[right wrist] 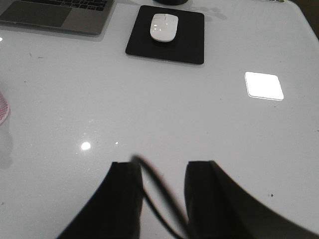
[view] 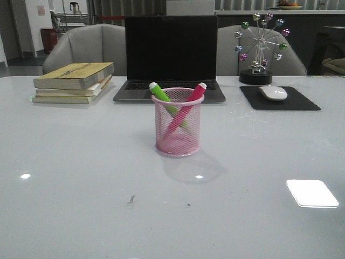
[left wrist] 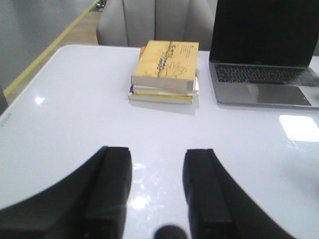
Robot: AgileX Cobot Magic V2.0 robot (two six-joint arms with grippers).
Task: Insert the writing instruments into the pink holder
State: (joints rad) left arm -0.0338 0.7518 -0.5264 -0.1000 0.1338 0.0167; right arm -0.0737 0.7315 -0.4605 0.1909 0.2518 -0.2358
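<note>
The pink wire-mesh holder [view: 177,122] stands upright mid-table in the front view. Inside it lean the lime green marker [view: 163,97] and the hot pink marker [view: 192,99], crossed, their caps sticking out above the rim. A sliver of the holder [right wrist: 2,107] shows at the edge of the right wrist view. Neither arm appears in the front view. My left gripper [left wrist: 157,151] is open over bare table, nothing between its fingers. My right gripper [right wrist: 163,167] is open too, with only a loose dark cable crossing the gap.
A stack of books [view: 75,82] lies at the back left, an open laptop [view: 171,56] behind the holder. A white mouse [view: 273,93] rests on a black pad [view: 279,98], with a ferris-wheel ornament [view: 260,48] behind it.
</note>
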